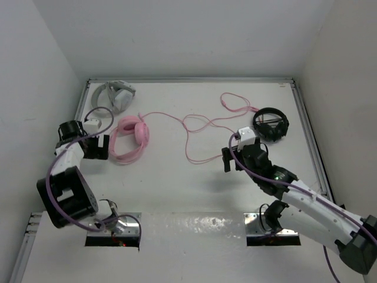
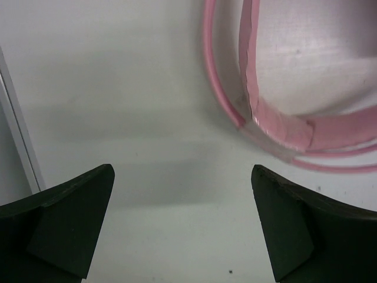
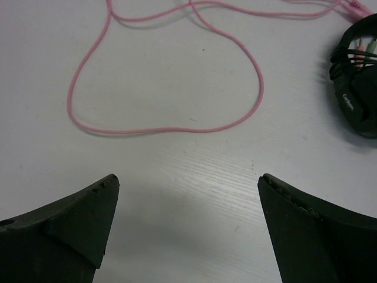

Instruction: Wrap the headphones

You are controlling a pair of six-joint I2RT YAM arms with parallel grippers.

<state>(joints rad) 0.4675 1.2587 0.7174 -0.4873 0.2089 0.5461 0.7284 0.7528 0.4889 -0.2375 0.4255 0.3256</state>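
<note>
Headphones (image 1: 131, 140) lie flat on the table (image 1: 177, 194), and your left gripper (image 1: 97, 147) is just beside their headband, jaws spread wide and holding nothing (its wrist view shows only bare tabletop between them). Their thin cable (image 1: 194, 127) trails in loose loops away from the headphones toward a black headset (image 1: 271, 124). Your right gripper (image 1: 232, 160) is near one cable loop, well apart from the headphones, also wide open and empty.

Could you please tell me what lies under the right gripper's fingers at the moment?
The right gripper is open; between its fingers only bare white table shows. The pink headphones' cable loops just beyond, untouched. Whatever the fingers cover is hidden.
</note>
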